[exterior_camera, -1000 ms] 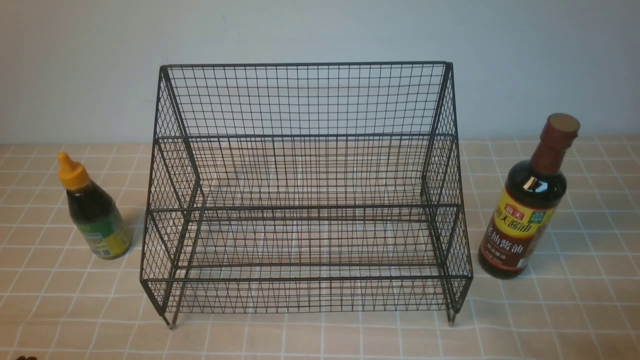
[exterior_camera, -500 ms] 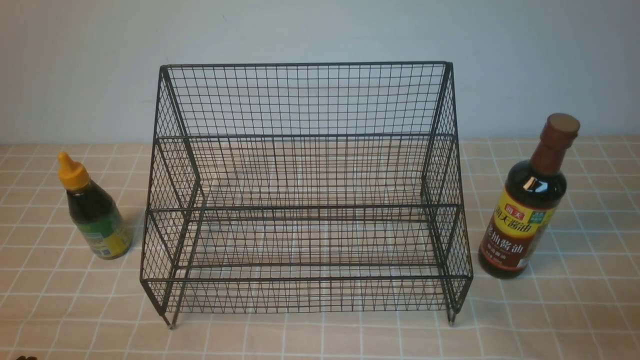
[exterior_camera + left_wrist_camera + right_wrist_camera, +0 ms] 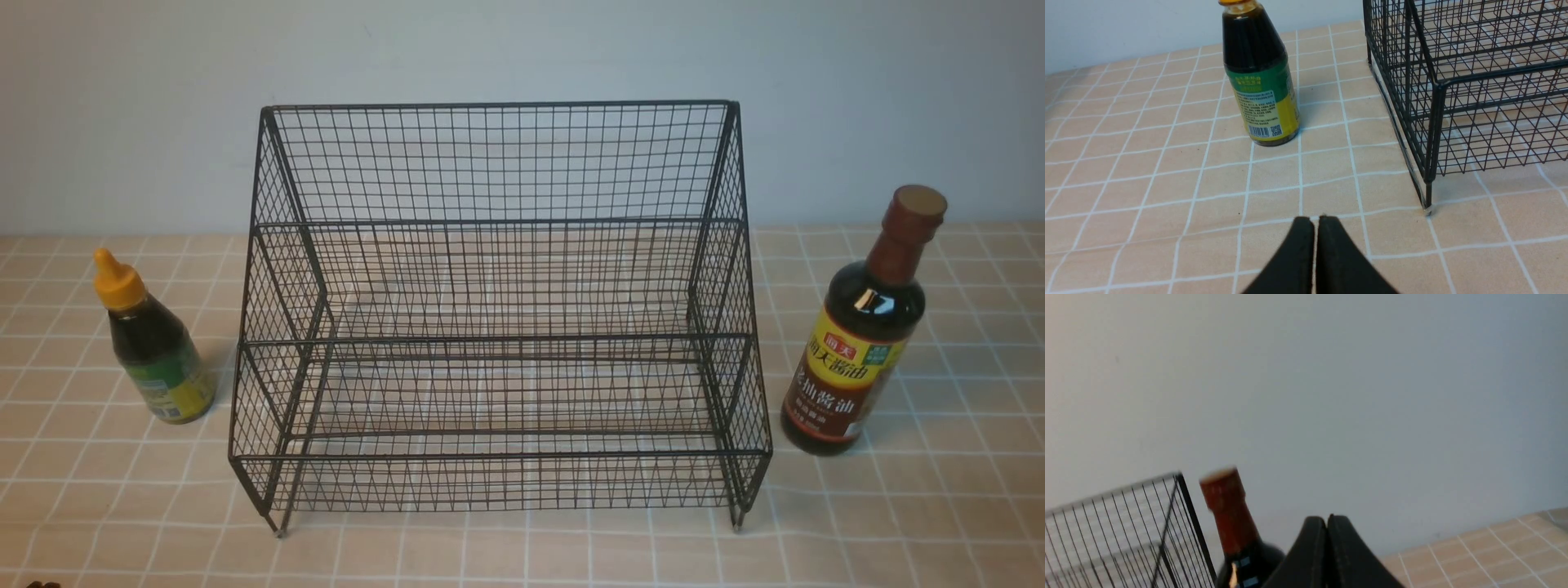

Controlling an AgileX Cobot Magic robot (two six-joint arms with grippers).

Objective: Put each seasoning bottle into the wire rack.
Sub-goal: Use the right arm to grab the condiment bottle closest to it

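The black wire rack [image 3: 498, 327] stands mid-table, both tiers holding nothing. The short bottle [image 3: 155, 343], orange-yellow nozzle cap and green-yellow label, stands upright left of the rack. The tall bottle [image 3: 861, 327], brown-red cap and yellow-and-red label, stands upright right of it. Only the tip of my left gripper shows in the front view, at the bottom left edge. In the left wrist view my left gripper [image 3: 1314, 220] is shut and empty, low over the cloth, short of the short bottle [image 3: 1261, 90] and the rack's corner [image 3: 1437, 106]. In the right wrist view my right gripper [image 3: 1327, 519] is shut and empty, near the tall bottle's neck [image 3: 1227, 510].
The table wears a peach checked cloth [image 3: 522, 555] with white lines. A plain pale wall [image 3: 522, 49] rises close behind the rack. The rack's small feet [image 3: 280, 531] rest on the cloth.
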